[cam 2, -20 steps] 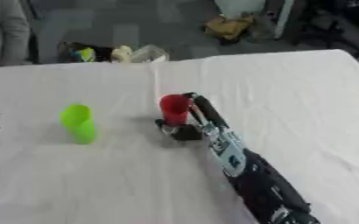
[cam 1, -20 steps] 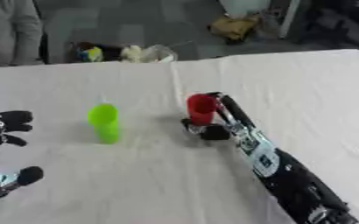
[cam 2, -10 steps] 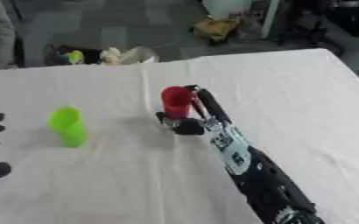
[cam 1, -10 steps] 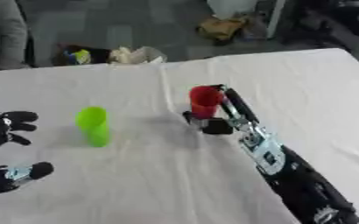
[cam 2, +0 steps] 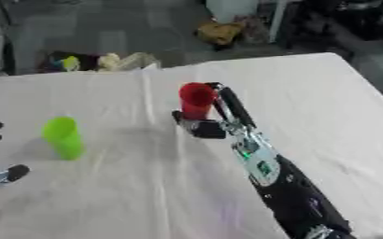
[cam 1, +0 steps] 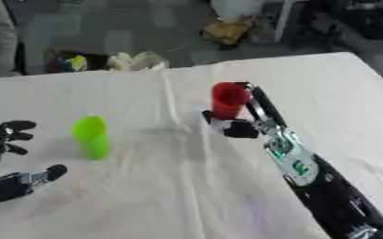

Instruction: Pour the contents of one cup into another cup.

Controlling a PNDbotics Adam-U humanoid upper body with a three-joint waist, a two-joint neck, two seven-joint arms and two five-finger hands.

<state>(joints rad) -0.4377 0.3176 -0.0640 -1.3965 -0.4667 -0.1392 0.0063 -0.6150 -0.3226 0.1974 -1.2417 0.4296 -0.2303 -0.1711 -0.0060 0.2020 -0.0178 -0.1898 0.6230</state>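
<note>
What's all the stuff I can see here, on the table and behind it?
red cup: one, red, upright near the middle of the table, held by the right hand
green cup: one, bright green, upright on the table's left part, standing alone
table: one, covered in a creased white cloth, fills most of the view
clutter on the floor: a few pale and yellow things beyond the table's far edge, too blurred to name
right hand: one, black and silver, fingers and thumb curled round the red cup, arm coming from the lower right
left hand: one, black, open and idle at the lower left, fingers pointing right
</note>
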